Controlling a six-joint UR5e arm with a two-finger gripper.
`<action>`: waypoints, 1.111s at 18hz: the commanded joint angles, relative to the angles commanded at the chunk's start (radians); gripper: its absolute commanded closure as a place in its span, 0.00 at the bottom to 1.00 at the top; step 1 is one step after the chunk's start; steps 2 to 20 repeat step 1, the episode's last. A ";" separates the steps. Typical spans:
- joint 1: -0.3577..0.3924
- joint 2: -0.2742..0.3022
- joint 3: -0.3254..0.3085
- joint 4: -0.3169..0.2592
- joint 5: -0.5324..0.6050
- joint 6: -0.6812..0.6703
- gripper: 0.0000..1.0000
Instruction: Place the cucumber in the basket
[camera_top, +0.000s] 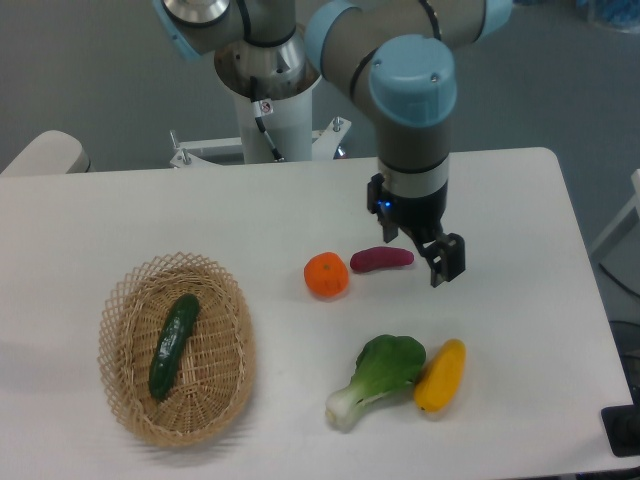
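The dark green glossy cucumber (173, 345) lay inside the oval tan wicker basket (232, 380), well left of my empty, spread gripper (437, 257).

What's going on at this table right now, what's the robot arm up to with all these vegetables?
The cucumber is lying inside the wicker basket at the left of the table, so that step looks done. The arm's gripper holds nothing and hangs over the table right of the purple sweet potato; whether its fingers are open is hard to tell. An orange, a bok choy and a yellow squash sit untouched on the white table.
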 joint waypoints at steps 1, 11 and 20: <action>0.000 0.000 0.000 0.002 0.000 0.000 0.00; 0.000 0.000 0.000 0.002 0.000 0.000 0.00; 0.000 0.000 0.000 0.002 0.000 0.000 0.00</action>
